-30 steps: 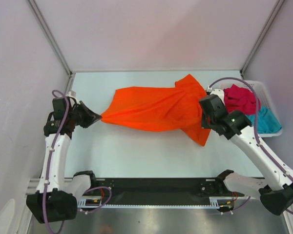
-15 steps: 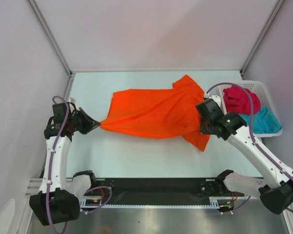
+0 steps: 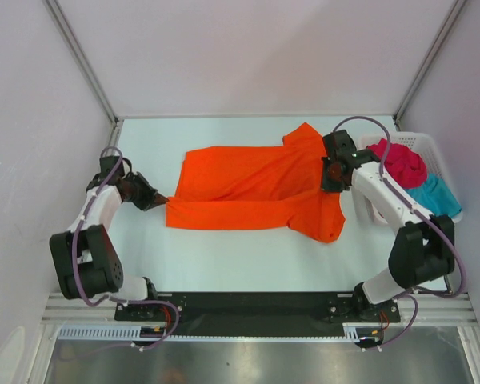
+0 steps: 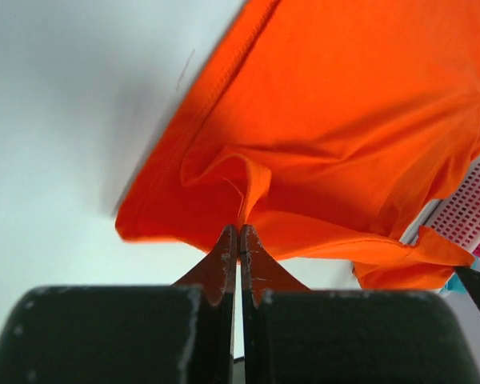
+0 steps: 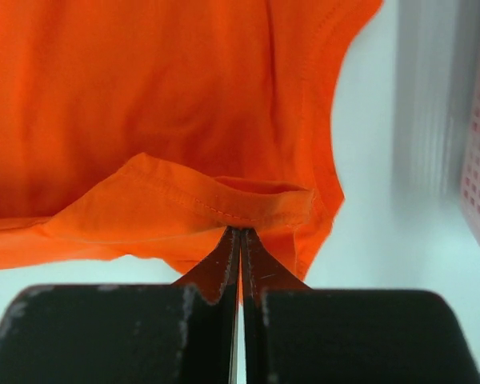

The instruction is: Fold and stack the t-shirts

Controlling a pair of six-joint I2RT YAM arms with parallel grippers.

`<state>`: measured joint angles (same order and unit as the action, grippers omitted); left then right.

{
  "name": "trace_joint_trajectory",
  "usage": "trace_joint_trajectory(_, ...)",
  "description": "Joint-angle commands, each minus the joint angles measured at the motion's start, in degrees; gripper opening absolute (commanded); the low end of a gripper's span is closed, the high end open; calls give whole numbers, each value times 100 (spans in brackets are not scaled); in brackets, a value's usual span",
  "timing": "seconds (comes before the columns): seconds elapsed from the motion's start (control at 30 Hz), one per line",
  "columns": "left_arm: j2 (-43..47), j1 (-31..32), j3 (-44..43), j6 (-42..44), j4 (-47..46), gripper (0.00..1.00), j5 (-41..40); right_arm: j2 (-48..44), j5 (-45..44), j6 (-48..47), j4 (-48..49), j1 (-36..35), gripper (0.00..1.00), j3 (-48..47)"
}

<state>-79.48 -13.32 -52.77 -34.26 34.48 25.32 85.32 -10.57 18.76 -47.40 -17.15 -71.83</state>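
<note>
Clamped shut, my left gripper [image 4: 239,234] has a pinch of the orange t-shirt [image 3: 248,186] caught between its fingertips. From that pinch the cloth rises in a small ridge and fans out toward the upper right of the left wrist view. In the top view this gripper sits about halfway down at the left of the frame, holding the shirt's lower-left corner just above the worktop [image 3: 224,252]. My right gripper [image 5: 240,232] is likewise closed tight, its tips biting a stitched, doubled-over edge of the same shirt, with more orange cloth spread flat beyond it. From above, that gripper is at the shirt's right end, between the two short sleeves. The shirt lies stretched between my two grippers across the middle of the worktop, mostly flat, one sleeve pointing to the top of the frame and the other to the lower right. Past my right arm, at the right edge of the frame, stands the white basket [image 3: 456,214], holding the red t-shirt [image 3: 400,160] bunched up and the teal t-shirt [image 3: 437,197] just below it
</note>
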Motion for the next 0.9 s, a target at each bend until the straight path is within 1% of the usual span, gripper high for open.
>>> trace_joint_trajectory(0.0,-506,-48,-391,-90,-600,0,193,397,230,-215,371,97,0,-314)
trace_joint_trajectory(0.13,-1068,-48,-585,-133,-714,0,184,687,204,-198,485,124,0,-375)
trace_joint_trajectory(0.53,-2228,-4,-1498,-257,-811,0,298,1408,-200,-198,538,317,0,-621)
trace_joint_trajectory(0.67,-2484,66,-1692,-300,-837,0,359,1505,-332,-171,574,405,0,-630)
trace_joint_trajectory(0.87,-2678,251,-1763,-371,-899,0,403,1672,-297,-163,626,519,0,-683)
